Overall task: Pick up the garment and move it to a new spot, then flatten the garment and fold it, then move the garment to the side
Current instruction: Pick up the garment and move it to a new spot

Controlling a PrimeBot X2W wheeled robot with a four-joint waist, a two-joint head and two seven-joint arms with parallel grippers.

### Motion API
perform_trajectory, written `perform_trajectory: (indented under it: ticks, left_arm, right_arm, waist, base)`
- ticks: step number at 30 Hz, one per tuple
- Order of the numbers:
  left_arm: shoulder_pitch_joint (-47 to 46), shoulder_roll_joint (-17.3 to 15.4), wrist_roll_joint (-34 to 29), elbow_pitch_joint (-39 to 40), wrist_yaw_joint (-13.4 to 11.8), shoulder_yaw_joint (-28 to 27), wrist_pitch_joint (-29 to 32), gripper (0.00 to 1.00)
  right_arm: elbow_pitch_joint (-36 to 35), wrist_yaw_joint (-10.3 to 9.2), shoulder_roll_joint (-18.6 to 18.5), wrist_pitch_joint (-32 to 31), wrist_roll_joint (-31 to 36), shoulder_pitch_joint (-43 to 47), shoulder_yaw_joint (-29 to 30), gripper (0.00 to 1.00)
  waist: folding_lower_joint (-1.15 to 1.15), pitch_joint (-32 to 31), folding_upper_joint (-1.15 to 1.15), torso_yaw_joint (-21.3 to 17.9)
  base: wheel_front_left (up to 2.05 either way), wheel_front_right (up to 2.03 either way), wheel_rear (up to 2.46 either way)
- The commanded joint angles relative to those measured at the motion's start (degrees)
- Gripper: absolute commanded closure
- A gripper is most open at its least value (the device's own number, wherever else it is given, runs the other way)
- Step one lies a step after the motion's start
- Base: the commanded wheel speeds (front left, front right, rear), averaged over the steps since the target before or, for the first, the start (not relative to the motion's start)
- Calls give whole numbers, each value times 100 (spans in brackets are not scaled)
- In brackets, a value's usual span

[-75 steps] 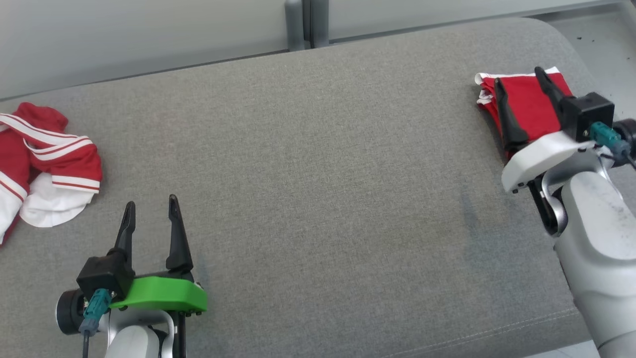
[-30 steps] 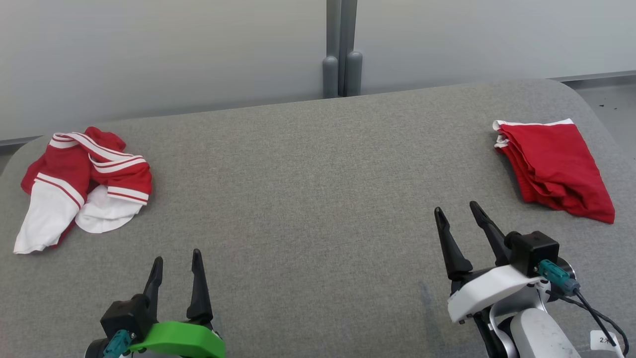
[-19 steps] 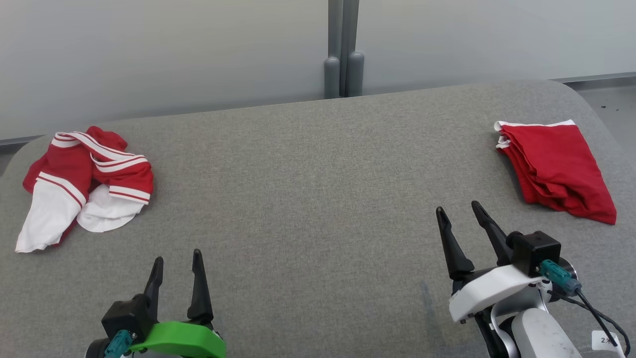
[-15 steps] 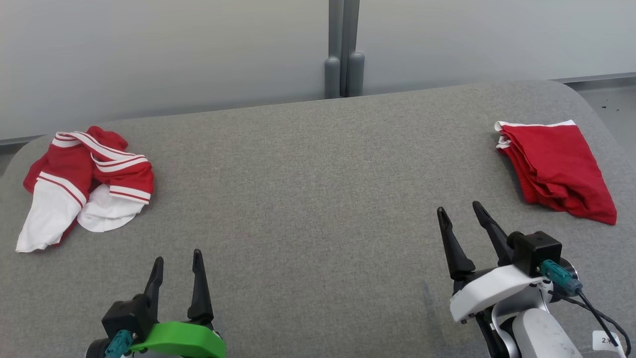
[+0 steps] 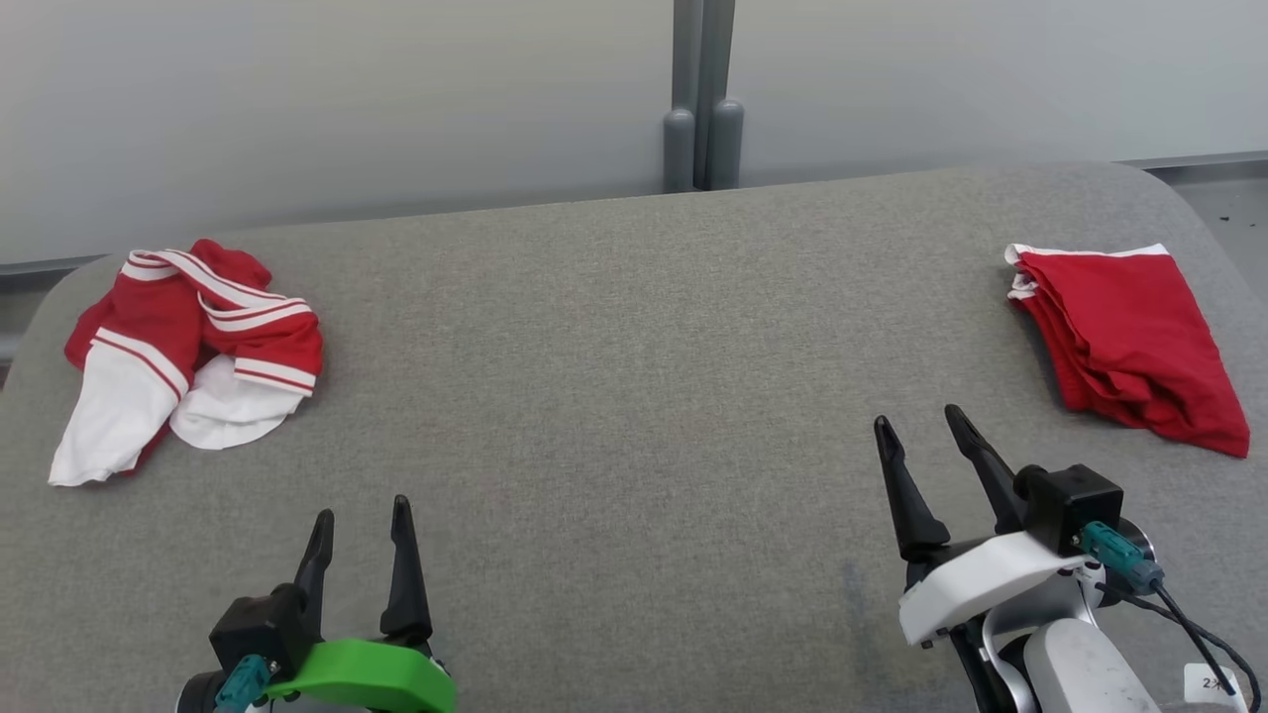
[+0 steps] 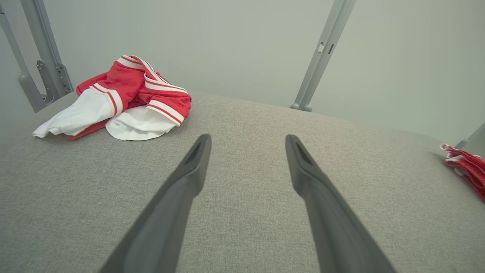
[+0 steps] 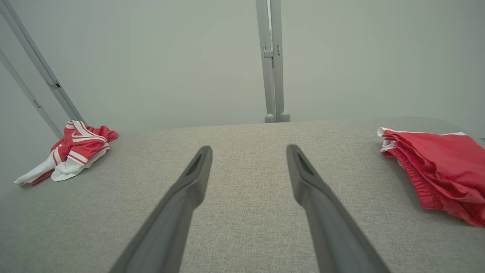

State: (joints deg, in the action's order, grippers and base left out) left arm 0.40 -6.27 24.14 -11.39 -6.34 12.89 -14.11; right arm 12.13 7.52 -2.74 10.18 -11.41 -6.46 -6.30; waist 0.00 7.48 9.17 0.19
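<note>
The folded red garment [image 5: 1129, 347] is lying flat at the far right of the grey fabric tabletop [image 5: 634, 396], with nothing touching it. The right gripper [image 5: 916, 416] is hovering near its front left corner, jaws standing apart and empty. The left gripper [image 5: 363, 508] is hanging over the near edge, jaws likewise spread, while a crumpled red-and-white garment [image 5: 188, 337] is sitting at the far left

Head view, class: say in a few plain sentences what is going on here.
Nobody is handling anything right now. A folded red garment lies at the right end of the grey cushioned surface, and a crumpled red-and-white garment lies at the left end. The left gripper and right gripper hover open near the front edge, holding nothing.
</note>
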Motion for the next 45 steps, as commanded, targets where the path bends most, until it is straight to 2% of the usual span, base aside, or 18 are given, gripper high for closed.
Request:
perform_trajectory:
  ticks: [1, 7, 8, 16, 22, 30, 45]
  left_arm:
    - [-85, -15, 6, -2, -22, -5, 0, 0]
    - [-89, -29, -2, 20, -53, 0, -21, 0]
    - [-89, -29, -2, 20, -53, 0, -21, 0]
    - [37, -154, -36, 132, -137, -64, -5, 0]
    - [131, -217, -31, 239, -172, -56, 43, 0]
    - [204, -252, -12, 360, -218, -26, 73, 0]
    - [179, -147, 46, 421, -214, 68, 18, 0]
  right_arm:
    - [-44, -6, -12, 8, 10, 53, 9, 0]
    - [-138, -6, -12, 4, 101, 61, 90, 0]
    - [-138, -6, -12, 4, 101, 61, 90, 0]
    - [-213, -6, -12, 49, 71, 136, 172, 0]
    - [-166, -6, -13, 60, 34, 202, 160, 0]
    - [-107, -6, -13, 105, 2, 223, 114, 0]
    - [-230, -6, -14, 29, 196, 88, 230, 0]
  waist:
    - [0, 29, 0, 158]
    - [0, 67, 0, 881]
    - [0, 67, 0, 881]
    - [0, 66, 0, 2076]
    - [0, 55, 0, 2631]
    - [0, 57, 0, 2810]
    - [0, 343, 0, 2577]
  base:
    - [0, 0, 0]
    - [0, 0, 0]
    - [0, 0, 0]
    - [0, 0, 0]
    - [0, 0, 0]
    - [0, 0, 0]
    - [0, 0, 0]
